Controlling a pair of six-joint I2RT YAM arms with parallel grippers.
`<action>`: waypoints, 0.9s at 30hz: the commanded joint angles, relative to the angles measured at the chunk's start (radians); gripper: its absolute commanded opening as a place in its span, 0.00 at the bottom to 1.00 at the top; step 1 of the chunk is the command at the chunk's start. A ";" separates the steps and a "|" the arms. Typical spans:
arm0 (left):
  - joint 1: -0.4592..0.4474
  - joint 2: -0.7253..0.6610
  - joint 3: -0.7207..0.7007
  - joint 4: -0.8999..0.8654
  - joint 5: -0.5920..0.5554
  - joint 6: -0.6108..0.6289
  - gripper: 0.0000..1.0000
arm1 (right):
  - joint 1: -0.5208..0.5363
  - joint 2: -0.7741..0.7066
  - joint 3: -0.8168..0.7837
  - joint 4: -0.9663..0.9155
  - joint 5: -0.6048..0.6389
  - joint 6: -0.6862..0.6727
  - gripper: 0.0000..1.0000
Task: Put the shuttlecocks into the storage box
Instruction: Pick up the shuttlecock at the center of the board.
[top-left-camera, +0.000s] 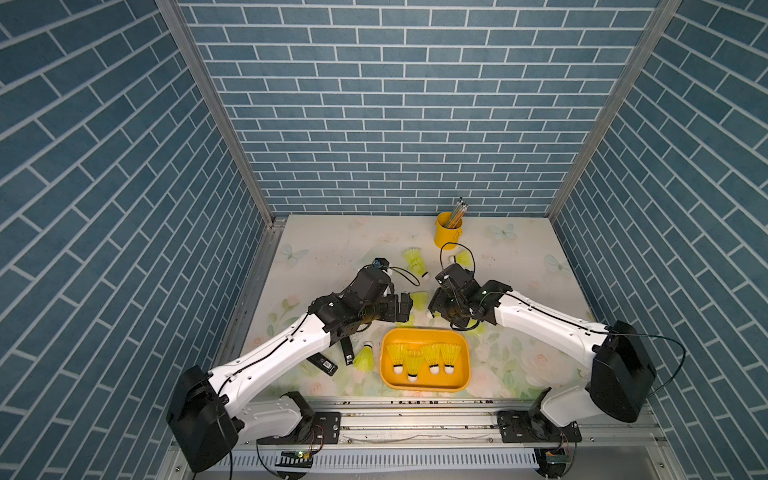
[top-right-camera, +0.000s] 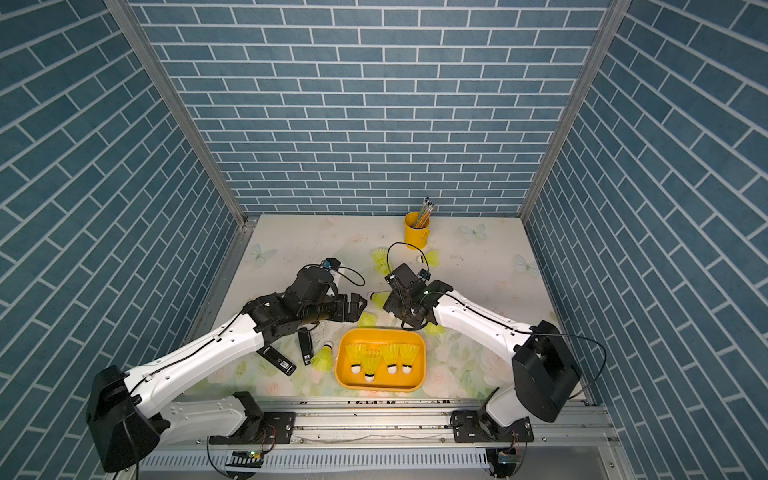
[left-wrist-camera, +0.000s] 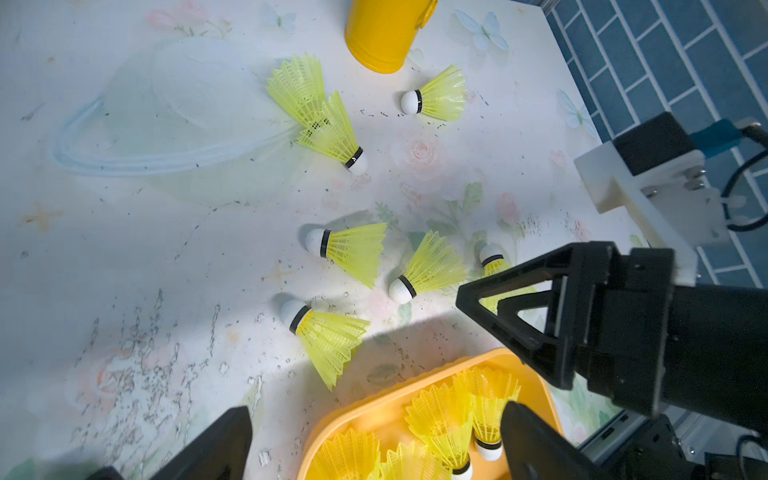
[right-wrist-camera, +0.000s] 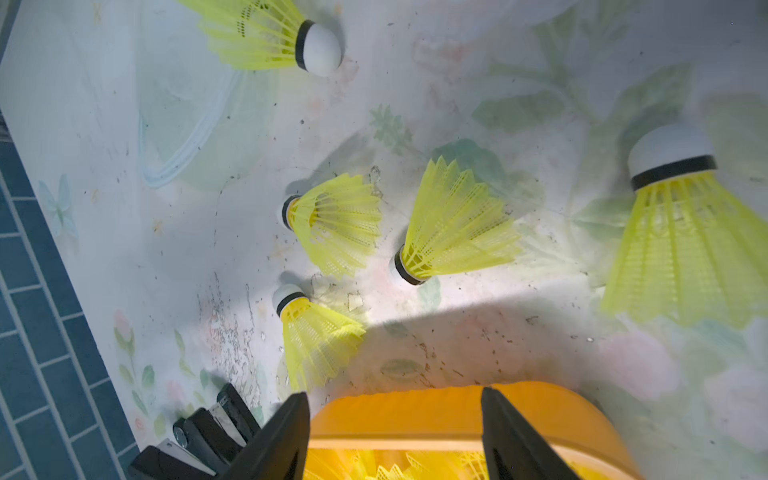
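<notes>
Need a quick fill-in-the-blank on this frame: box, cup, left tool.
The storage box holds ___ shuttlecocks.
The yellow cup at the back holds ___.
The left tool stands ___, gripping nothing.
Missing words: four; pencils; open.

I see my yellow cup (top-left-camera: 448, 235) of pencils (top-left-camera: 458, 211) just right of frame centre; two black sticks (top-left-camera: 323, 365) lie lower left.

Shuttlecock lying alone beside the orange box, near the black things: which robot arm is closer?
Left. The left gripper hangs just beyond that shuttlecock; the right gripper is farther, over by the storage box's far rim.
</notes>
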 joint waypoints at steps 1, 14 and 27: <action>0.065 0.041 -0.003 0.030 0.130 0.140 1.00 | 0.008 0.042 0.054 -0.045 0.062 0.125 0.66; 0.288 0.144 -0.030 0.030 0.315 0.232 1.00 | 0.009 0.214 0.101 -0.023 0.045 0.335 0.58; 0.295 0.138 -0.085 0.085 0.322 0.231 1.00 | 0.006 0.334 0.146 0.013 0.055 0.414 0.51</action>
